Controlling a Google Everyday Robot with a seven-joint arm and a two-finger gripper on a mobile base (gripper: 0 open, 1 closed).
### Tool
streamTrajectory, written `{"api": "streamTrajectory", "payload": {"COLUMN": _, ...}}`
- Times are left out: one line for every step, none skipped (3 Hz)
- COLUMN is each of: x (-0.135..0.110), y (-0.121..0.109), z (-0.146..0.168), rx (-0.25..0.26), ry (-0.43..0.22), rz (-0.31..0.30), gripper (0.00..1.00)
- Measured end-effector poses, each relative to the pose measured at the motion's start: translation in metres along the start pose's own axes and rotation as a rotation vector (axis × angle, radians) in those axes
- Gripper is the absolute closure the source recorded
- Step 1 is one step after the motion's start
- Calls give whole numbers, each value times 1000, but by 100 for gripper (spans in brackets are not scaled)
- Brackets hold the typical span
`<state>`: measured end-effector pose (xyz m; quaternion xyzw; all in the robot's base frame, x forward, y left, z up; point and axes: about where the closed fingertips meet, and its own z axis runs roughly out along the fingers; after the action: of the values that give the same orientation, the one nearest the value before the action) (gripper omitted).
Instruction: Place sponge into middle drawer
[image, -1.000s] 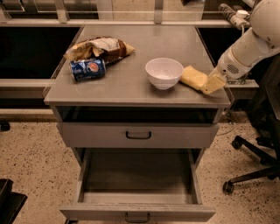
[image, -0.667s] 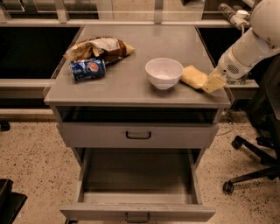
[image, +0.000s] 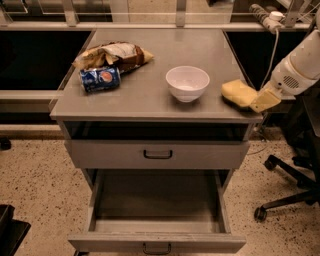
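The pale-yellow sponge (image: 237, 92) is at the right end of the cabinet top (image: 150, 100), right of the white bowl (image: 187, 82). My yellowish gripper (image: 265, 100) reaches in from the right at the top's right edge and is shut on the sponge's right end. The white arm (image: 300, 70) runs up to the right. The middle drawer (image: 157, 242), the lower one with a dark bar handle, is pulled wide open and its grey floor is bare. The grey drawer above it (image: 157, 154) is shut.
A blue soda can (image: 100, 79) lies on its side at the left of the top, with a chip bag (image: 112, 55) behind it. An office chair base (image: 290, 195) stands on the floor to the right. A cable and power strip (image: 267, 15) hang at the back right.
My gripper has shifted to the right toward the top's edge, and the sponge has moved right with it, away from the bowl. The drawers, bowl, can and bag have not moved.
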<state>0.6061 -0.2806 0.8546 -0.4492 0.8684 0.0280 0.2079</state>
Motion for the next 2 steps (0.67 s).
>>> {"api": "streamTrajectory", "payload": {"x": 33, "y": 43, "z": -35, "rx": -12, "ry": -49, "rz": 141, "gripper": 100}}
{"api": "streamTrajectory", "payload": {"x": 64, "y": 82, "z": -36, "rx": -97, "ry": -167, "rz": 258, "gripper": 100}}
